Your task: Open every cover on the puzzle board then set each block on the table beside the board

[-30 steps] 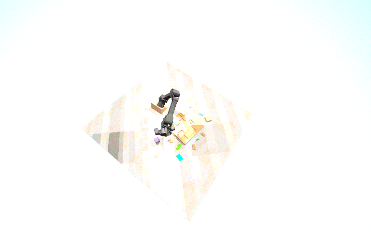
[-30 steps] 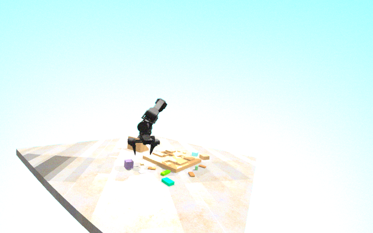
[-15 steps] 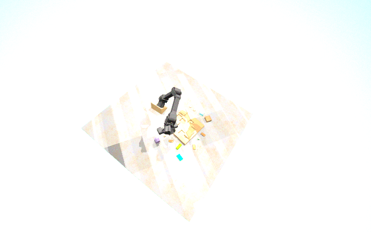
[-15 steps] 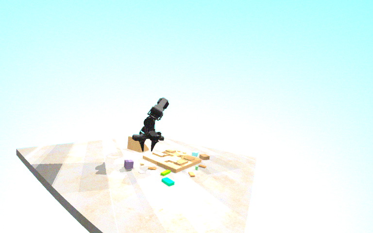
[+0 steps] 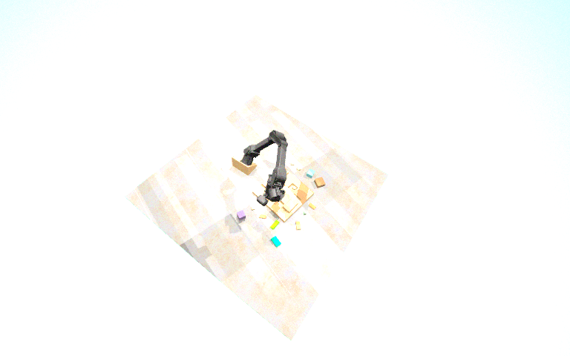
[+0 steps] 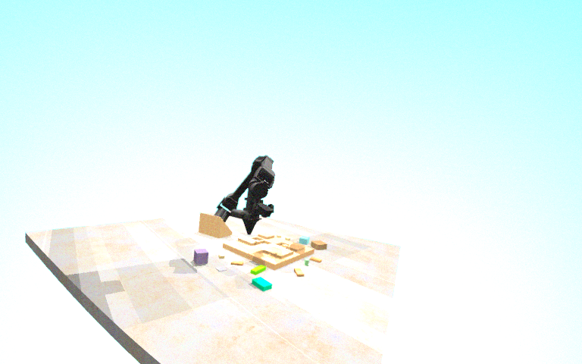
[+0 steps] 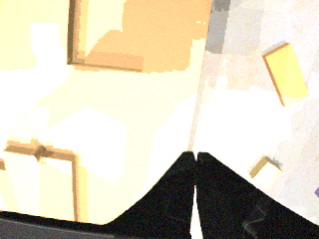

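The gripper (image 6: pixel 249 233) (image 7: pixel 195 153) is shut and empty, above the near-left part of the wooden puzzle board (image 6: pixel 240 253) (image 7: pixel 105 100). The arm hides part of the board in the top view. Raised pale covers and rails are on the board; glare hides how far each is open. A small yellow block (image 5: pixel 252 208) (image 6: pixel 221 256) (image 7: pixel 268 171) and an orange-yellow block (image 5: pixel 262 216) (image 6: pixel 236 262) (image 7: pixel 286 75) lie on the table beside the board. Two more yellow blocks, one (image 5: pixel 297 225) (image 6: pixel 298 271) and another (image 5: pixel 312 205) (image 6: pixel 315 259), lie past its other side.
Also on the table are a purple cube (image 5: pixel 240 214) (image 6: pixel 201 256), a lime block (image 5: pixel 274 225) (image 6: pixel 258 270), a teal block (image 5: pixel 276 242) (image 6: pixel 261 283), a light blue block (image 5: pixel 309 173) (image 6: pixel 304 240) and a brown block (image 5: pixel 320 182) (image 6: pixel 318 245). A wooden panel (image 5: pixel 243 165) (image 6: pixel 212 225) stands by the arm's base.
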`<state>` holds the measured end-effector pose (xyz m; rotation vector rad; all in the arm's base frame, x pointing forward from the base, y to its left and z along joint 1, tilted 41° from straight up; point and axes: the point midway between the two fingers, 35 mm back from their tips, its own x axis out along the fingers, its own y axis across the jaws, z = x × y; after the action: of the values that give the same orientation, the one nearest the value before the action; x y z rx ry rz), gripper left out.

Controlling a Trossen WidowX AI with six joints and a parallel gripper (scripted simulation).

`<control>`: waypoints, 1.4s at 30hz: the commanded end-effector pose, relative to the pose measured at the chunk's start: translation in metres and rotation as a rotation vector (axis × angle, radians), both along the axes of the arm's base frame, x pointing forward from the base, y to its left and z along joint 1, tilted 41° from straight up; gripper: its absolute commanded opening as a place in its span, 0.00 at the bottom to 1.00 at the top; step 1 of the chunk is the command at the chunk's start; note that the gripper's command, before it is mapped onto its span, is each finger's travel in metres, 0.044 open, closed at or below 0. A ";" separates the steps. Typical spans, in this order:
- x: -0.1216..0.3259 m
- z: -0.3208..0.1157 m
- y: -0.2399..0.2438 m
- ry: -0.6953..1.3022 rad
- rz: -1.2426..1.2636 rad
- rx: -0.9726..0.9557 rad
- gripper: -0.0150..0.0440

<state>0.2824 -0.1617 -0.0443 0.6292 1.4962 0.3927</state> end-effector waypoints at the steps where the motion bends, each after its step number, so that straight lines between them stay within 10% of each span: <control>1: 0.008 0.012 0.011 -0.045 0.058 -0.003 0.25; 16: 0.046 0.055 0.061 -0.279 0.353 -0.023 0.25; 42: 0.083 0.127 0.160 0.251 -0.319 0.084 0.25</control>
<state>0.3640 -0.0086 0.0752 0.9408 1.5780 0.1773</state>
